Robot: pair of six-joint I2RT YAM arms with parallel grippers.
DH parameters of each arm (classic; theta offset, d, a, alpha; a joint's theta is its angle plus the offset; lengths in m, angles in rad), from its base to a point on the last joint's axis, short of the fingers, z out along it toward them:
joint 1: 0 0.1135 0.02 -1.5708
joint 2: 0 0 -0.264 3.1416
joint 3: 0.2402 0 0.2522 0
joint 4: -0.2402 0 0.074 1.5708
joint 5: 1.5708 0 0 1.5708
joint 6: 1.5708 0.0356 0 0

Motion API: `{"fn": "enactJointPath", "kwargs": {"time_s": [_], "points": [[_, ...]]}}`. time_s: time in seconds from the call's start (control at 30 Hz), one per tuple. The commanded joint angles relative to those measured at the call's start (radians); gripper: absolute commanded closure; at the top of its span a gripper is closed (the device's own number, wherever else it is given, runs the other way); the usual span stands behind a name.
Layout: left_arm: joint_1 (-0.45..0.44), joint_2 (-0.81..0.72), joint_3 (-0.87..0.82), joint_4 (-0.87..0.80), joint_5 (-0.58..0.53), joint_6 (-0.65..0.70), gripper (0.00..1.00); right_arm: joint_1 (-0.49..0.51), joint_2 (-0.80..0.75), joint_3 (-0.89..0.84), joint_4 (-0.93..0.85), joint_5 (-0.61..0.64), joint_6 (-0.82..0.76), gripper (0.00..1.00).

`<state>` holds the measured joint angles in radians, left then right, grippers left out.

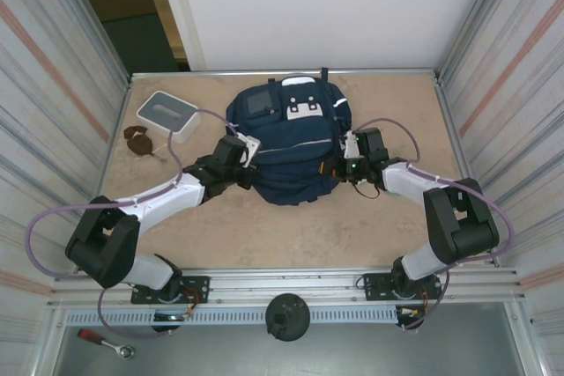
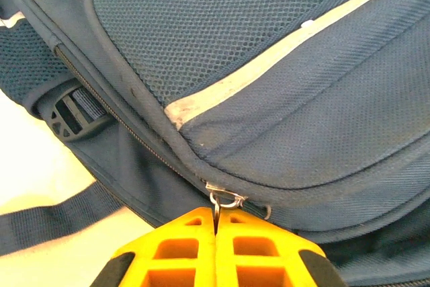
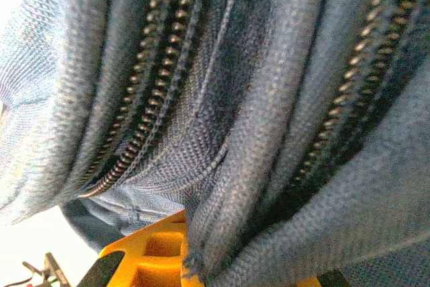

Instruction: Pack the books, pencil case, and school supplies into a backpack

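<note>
Two risks: the left gripper (image 2: 216,216), shut on the small zipper pull (image 2: 225,199) of the backpack (image 1: 291,143) lying mid-table, could lose it under an angled tug. The right gripper (image 1: 345,163), closed apparently on a fabric fold (image 3: 201,233), may slip, letting the bag drag.

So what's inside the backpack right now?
Its contents are hidden: fabric of the backpack covers the inside, and the zipper looks closed up to the zipper pull in the left gripper.

Tan table (image 1: 291,235) carries three things.
A navy-blue fabric backpack (image 1: 291,143) lies at centre; a white-and-grey square box (image 1: 170,115) and small brown object (image 1: 139,140) sit upper left.
</note>
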<state>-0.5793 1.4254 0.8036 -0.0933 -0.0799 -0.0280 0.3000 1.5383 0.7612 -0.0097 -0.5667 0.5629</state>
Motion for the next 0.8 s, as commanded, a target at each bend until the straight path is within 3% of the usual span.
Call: {"fn": "enactJointPath", "kwargs": {"time_s": [0.0,0.17,0.27,0.33,0.47,0.53,0.63,0.77], "points": [[0.084,0.043,0.051,-0.027,-0.064,0.067,1.0,-0.057,0.061,0.064,-0.103,-0.013,-0.133,1.0],[0.133,0.142,0.15,-0.033,-0.039,0.079,0.99,-0.07,0.14,0.14,-0.185,-0.06,-0.21,1.0],[0.137,0.224,0.234,-0.068,-0.013,0.078,0.86,-0.064,0.188,0.186,-0.219,-0.097,-0.24,1.0],[0.137,0.249,0.283,-0.129,-0.064,0.071,0.72,-0.059,0.203,0.194,-0.227,-0.095,-0.25,1.0],[0.137,0.075,0.144,-0.025,-0.147,0.093,0.43,-0.059,0.183,0.193,-0.254,-0.087,-0.276,1.0],[0.136,-0.035,0.06,0.077,-0.05,0.154,0.32,-0.061,0.166,0.194,-0.264,-0.084,-0.283,1.0],[0.107,-0.079,0.035,0.143,0.178,0.3,0.25,-0.063,0.155,0.196,-0.265,-0.084,-0.283,1.0],[-0.04,0.047,0.134,0.092,0.155,0.536,0.19,-0.066,0.153,0.195,-0.256,-0.086,-0.272,1.0]]}}
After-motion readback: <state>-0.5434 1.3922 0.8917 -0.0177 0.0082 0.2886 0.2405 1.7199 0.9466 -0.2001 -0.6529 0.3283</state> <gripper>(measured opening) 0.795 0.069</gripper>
